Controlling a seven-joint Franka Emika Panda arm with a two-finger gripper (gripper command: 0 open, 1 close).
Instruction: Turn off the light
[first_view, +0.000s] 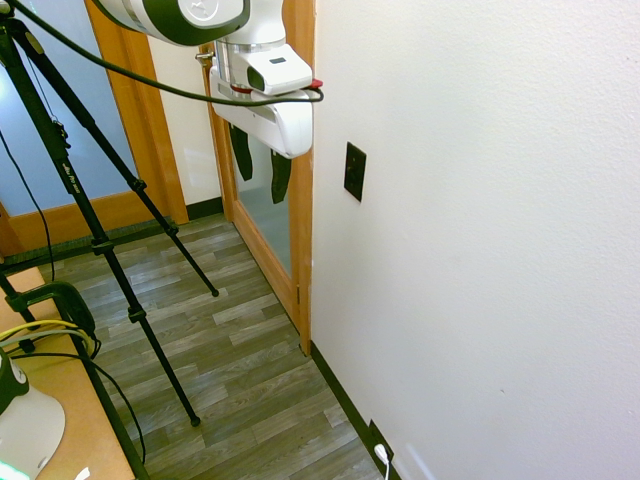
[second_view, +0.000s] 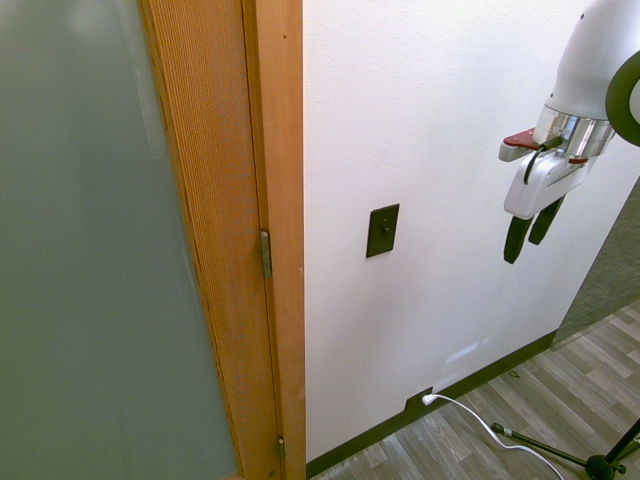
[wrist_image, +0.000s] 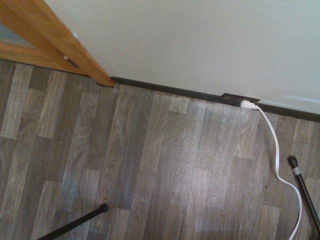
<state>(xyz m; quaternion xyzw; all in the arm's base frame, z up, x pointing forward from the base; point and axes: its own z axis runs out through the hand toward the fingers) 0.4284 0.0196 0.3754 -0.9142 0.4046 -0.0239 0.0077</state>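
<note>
Nothing is done yet — the small flat black upright switch plate (second_view: 382, 230) sits untouched on the white plaster wall (second_view: 450, 100) beside the orange wooden door frame (second_view: 275, 200), while the white arm's claw (second_view: 530, 231), fingers wide apart and empty, hangs well apart at its 3 o'clock — the approach and press remain.

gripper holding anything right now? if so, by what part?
Nothing is held. The white arm's gripper hangs in the air with its dark fingers parted and bare, apart from the small flat black rectangular switch plate on the white wall.

Arm (first_view: 190, 20) raised, fingers (first_view: 241, 152) apart, pointing down, empty.
</note>
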